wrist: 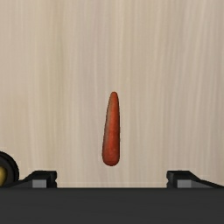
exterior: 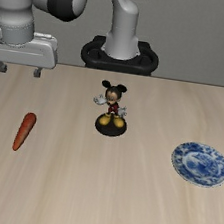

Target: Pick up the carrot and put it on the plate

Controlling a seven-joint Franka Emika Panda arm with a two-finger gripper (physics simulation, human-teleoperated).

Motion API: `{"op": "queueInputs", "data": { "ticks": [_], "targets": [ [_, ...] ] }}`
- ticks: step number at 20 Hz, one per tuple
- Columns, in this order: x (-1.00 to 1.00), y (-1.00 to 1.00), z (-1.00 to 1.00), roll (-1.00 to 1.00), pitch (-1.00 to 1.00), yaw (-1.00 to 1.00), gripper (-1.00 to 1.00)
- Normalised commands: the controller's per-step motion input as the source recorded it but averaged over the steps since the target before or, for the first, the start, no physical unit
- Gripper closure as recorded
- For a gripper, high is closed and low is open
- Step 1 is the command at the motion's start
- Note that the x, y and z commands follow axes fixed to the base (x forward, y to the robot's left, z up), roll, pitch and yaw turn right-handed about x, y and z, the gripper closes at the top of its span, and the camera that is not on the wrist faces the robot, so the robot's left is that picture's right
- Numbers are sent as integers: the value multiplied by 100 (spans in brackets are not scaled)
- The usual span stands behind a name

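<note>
Gripper [exterior: 18,68] [wrist: 112,179] state: 2 fingers [wrist: 39,178] spread wide, nothing held. Carrot [exterior: 23,131] [wrist: 111,129] location: flat on wooden table [exterior: 121,206], below the hand, centred between both fingertips, touching neither. Plate [exterior: 200,163] location: well apart from the hand, beyond Mickey figurine [exterior: 111,109], itself off to one side.

Straight below the claw [exterior: 19,69], bare table [exterior: 63,188] rings the carrot [exterior: 23,131] on every side. Off to the claw's side the figurine [exterior: 111,109] stands upright, between the claw and the plate [exterior: 200,163], well apart from both.
</note>
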Motion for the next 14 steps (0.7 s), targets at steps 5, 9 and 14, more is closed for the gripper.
{"op": "queueInputs", "data": {
  "ticks": [5, 9, 14],
  "targets": [
    [0, 0, -100, 0, 0, 0, -100],
    [0, 0, -100, 0, 0, 0, -100],
    [0, 0, -100, 0, 0, 0, -100]
  ]
}}
